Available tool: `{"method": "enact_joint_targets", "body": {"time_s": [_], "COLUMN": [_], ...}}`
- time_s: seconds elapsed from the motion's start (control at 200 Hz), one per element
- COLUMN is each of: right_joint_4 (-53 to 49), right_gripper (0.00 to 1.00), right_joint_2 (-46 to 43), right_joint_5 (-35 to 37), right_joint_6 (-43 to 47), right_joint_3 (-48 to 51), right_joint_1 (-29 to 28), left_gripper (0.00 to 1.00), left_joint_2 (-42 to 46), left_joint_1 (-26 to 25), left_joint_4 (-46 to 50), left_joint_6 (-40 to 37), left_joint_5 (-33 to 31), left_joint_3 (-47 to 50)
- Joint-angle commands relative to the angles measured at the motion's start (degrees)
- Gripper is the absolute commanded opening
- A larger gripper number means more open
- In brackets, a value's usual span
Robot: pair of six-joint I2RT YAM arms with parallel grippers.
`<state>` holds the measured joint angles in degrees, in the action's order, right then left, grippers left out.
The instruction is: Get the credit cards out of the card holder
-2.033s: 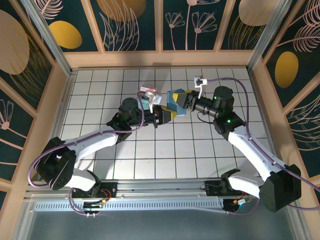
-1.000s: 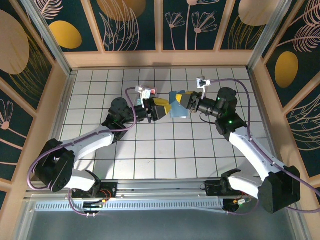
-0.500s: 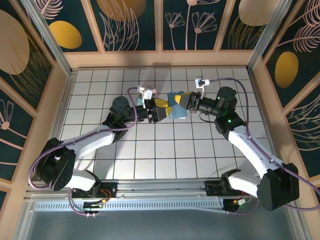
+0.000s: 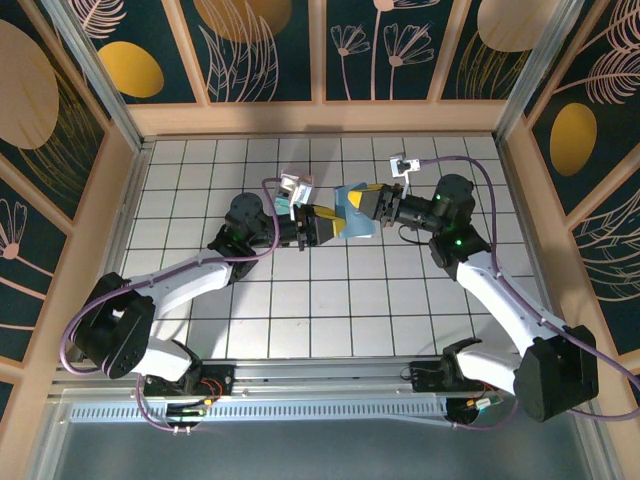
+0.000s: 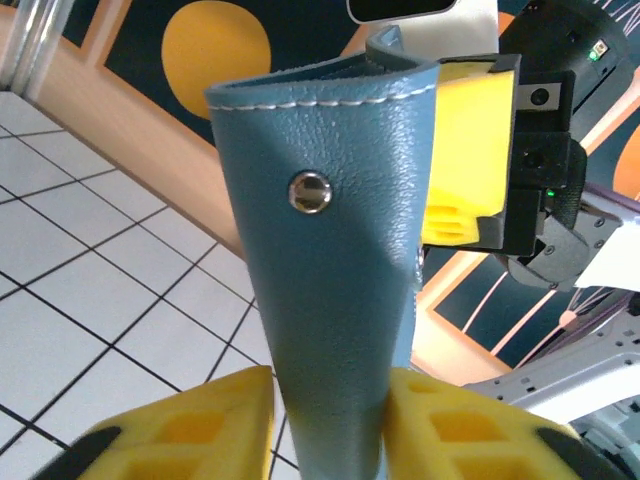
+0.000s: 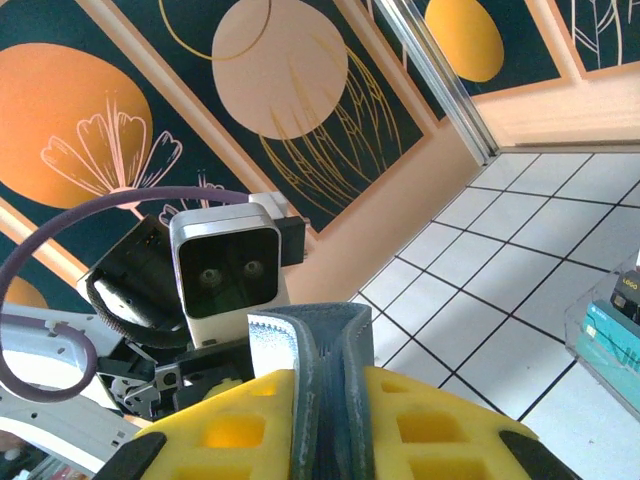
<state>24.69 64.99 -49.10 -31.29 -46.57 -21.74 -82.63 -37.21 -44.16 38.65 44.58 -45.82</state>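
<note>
The slate-blue card holder [image 4: 352,213] hangs in the air above the middle of the tiled floor, between my two grippers. My left gripper [image 4: 326,221] is still closing on its left flap; in the left wrist view the flap [image 5: 325,270] with its metal snap rises between my yellow pads [image 5: 195,430]. My right gripper [image 4: 369,205] is shut on the other half, whose folded edges [image 6: 335,370] stand between its yellow pads [image 6: 425,430]. The credit cards are hidden.
A small clear plastic box [image 4: 293,188] with teal and red inside sits on the floor just behind the left wrist; it is also at the right edge of the right wrist view [image 6: 612,330]. Wooden walls [image 4: 320,115] ring the tiled floor.
The left gripper's jaws have opened and are closing again on the card holder's flap, slightly further right. The right gripper has closed on the card holder and barely moved.
</note>
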Motion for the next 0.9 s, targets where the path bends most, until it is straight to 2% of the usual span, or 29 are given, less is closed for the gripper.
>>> {"method": "enact_joint_targets", "body": {"time_s": [0.0, 0.1, 0.195, 0.315, 0.38, 0.4, 0.485, 0.641, 0.796, 0.896], "right_joint_4": [4.8, 2.0, -3.4, -12.1, -17.0, -18.4, -24.8, -33.0, -37.1, -37.5], "right_gripper": [0.07, 0.08, 0.21, 0.34, 0.48, 0.5, 0.54, 0.54, 0.51, 0.5], "right_joint_2": [-0.6, 0.0, 0.1, -0.8, -1.6, -1.8, -2.4, -2.4, -2.2, -2.4], "right_joint_5": [-1.5, -0.4, 3.0, 10.7, 17.3, 19.7, 29.4, 42.5, 50.9, 54.8], "right_joint_6": [-1.3, -0.1, 2.3, 6.0, 7.0, 7.2, 6.8, 6.1, 4.5, 2.7], "right_joint_3": [-0.1, -1.2, -2.6, -4.6, -5.3, -5.5, -6.8, -9.0, -11.1, -11.3], "right_joint_1": [-0.1, -0.1, -0.2, -0.8, -1.3, -1.4, -1.7, -4.3, -8.8, -11.6], "left_gripper": [0.21, 0.08, 0.02, 0.0, 0.0, 0.0, 0.0, 0.0, 0.0, 0.0], "left_joint_2": [-0.3, 0.1, 0.7, 1.8, 2.4, 2.5, 2.5, 1.1, -0.4, -1.5], "left_joint_1": [0.1, 0.1, 0.1, 0.1, 0.1, 0.1, 0.1, 0.1, 0.1, 0.1], "left_joint_4": [-1.2, -1.4, -0.1, 5.4, 7.9, 8.6, 11.3, 14.0, 16.5, 16.3], "left_joint_6": [-0.8, -0.5, -1.2, -4.3, -5.7, -6.1, -6.8, -6.5, -6.9, -7.2], "left_joint_5": [0.8, 0.3, -1.4, -6.6, -10.5, -11.8, -17.1, -23.3, -28.7, -29.3], "left_joint_3": [-0.8, -0.8, -0.3, -1.1, -1.3, -1.5, -2.1, -3.1, -4.1, -4.6]}}
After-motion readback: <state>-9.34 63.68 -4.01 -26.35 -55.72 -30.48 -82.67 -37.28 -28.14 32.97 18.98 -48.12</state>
